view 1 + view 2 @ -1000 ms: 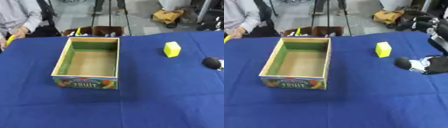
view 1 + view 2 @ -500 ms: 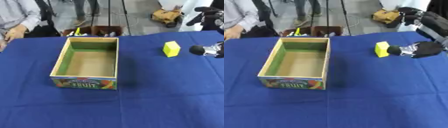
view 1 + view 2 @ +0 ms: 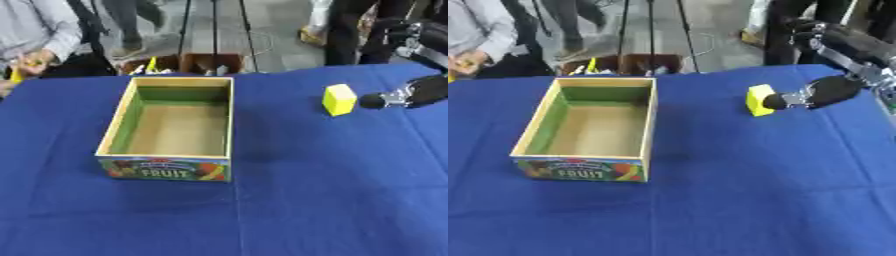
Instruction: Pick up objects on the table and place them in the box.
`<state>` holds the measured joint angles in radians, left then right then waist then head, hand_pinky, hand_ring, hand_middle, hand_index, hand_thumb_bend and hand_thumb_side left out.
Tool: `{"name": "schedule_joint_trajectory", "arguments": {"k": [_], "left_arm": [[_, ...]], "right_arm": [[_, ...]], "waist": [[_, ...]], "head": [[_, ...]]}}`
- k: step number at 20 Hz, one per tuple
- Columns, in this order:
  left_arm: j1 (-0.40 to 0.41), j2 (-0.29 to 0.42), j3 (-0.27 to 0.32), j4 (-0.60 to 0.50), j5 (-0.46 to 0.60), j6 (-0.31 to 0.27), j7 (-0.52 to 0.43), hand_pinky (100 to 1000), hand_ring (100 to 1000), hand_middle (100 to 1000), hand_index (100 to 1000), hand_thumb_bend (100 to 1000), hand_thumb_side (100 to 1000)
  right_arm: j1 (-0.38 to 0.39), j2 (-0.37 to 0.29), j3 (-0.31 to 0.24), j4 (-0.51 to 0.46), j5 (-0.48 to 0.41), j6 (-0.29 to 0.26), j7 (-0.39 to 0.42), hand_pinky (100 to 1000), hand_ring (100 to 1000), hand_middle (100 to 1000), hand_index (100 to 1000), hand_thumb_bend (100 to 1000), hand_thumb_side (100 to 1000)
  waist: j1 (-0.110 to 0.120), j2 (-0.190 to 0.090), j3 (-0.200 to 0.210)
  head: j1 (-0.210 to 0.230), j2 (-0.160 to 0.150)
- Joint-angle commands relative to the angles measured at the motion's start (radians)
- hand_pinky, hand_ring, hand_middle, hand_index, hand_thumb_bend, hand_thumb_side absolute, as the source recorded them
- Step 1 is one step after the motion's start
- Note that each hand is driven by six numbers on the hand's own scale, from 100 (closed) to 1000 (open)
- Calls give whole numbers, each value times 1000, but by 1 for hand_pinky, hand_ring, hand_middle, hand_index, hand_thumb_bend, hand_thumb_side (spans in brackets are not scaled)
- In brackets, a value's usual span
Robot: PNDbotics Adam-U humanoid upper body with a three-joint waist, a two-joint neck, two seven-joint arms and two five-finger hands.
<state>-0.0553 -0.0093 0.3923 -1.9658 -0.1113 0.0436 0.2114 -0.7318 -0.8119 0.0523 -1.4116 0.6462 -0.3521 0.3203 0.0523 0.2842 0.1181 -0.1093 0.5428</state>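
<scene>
A yellow block [image 3: 757, 99] stands on the blue table [image 3: 737, 190], right of centre towards the far side. My right hand [image 3: 831, 90], black with a silver joint, comes in from the right edge. It is stretched out well above the cloth, and its fingertip [image 3: 774, 102] only lines up with the block's right face in the views. Nothing is held in it. The open wooden box [image 3: 229, 125], green inside with a FRUIT label on its front, sits left of centre with nothing in it. My left hand shows in neither view.
My right hand's other fingers show at the upper right. Beyond the table's far edge are tripod legs, a brown crate [image 3: 201, 62] and standing people. A seated person [image 3: 35, 35] is at the far left corner.
My right hand has moved left and away from me, from the table's right edge towards the yellow block's right side. The block and the box have not moved.
</scene>
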Motion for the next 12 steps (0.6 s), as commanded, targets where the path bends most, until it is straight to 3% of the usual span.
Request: {"name": "schedule_joint_trajectory", "arguments": {"k": [1,10,12], "left_arm": [[-2,15,-3,-9,3,-4,-4,326,419,466,637,218,687],[-2,13,-6,-4,2,-9,-12,326,419,466,637,220,688],[-2,11,-7,-2,2,-10,-14,326,419,466,637,220,688]], "right_arm": [[-44,-26,4,55,33,-20,13,706,1000,712,815,814,848],[-130,-8,16,198,103,-69,41,727,1000,747,845,840,754],[-138,-7,14,211,110,-83,50,740,1000,762,853,850,691]], "waist": [[-5,-13,4],[-7,2,18],[-7,7,20]], "head": [[-9,-16],[-26,-33],[-29,-35]]}}
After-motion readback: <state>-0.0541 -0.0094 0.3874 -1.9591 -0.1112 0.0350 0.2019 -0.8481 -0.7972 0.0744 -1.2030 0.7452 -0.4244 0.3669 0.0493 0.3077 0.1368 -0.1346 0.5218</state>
